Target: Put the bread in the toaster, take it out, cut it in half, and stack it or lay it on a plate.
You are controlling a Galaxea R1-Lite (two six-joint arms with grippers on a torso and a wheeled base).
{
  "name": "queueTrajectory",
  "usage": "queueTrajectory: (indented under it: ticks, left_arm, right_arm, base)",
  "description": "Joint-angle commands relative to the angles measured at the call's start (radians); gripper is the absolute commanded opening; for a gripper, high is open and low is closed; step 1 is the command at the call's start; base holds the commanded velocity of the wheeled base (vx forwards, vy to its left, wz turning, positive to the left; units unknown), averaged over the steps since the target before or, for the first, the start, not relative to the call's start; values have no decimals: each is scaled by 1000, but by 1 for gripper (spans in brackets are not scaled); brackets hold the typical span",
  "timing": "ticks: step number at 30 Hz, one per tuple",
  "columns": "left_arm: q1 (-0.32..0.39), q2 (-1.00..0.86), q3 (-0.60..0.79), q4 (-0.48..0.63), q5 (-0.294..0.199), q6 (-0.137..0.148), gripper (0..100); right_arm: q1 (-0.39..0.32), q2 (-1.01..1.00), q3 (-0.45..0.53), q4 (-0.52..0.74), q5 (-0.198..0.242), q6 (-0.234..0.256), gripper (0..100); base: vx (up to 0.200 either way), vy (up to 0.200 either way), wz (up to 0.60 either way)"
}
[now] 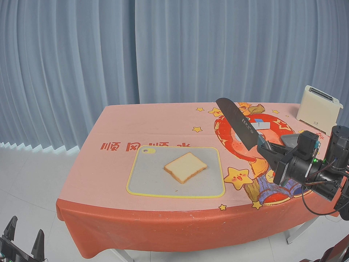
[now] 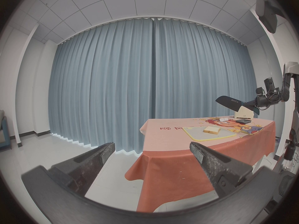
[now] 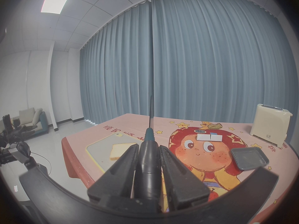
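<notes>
I see the bread lying flat near the middle of the cutting board, one corner turned toward me. It is a single square slice with a pale face and a golden-brown crust. The cutting board is a smooth grey sheet with rounded corners, a yellow rim and a yellow hanging hole at its far left corner.

To the right of the board, above the tabletop, my right hand is clamped on the handle of a kitchen knife. Its broad dark blade slants up and away toward the left, with a small printed label near the heel and a teal collar where blade meets handle.

A dark grey rectangular tray lies flat just behind that hand. The cream, boxy toaster stands at the far right corner, slot on top. A small white-and-blue block lies on the cartoon face printed on the salmon cloth, which also bears red characters and yellow stars.

My left hand hangs low off the near left corner, jaws spread with nothing between them.
</notes>
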Motion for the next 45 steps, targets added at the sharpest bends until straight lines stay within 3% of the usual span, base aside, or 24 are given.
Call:
queueTrajectory:
  ticks: [1,45]
  left_arm:
    - [1,-16,18,-1,0,0,100]
    - [1,-16,18,-1,1,0,100]
  right_arm:
    - [7,13,2,-1,-1,-1,0]
    - [33,5,-1,-50,-2,17,0]
  base:
    - [0,0,0]
    - [0,0,0]
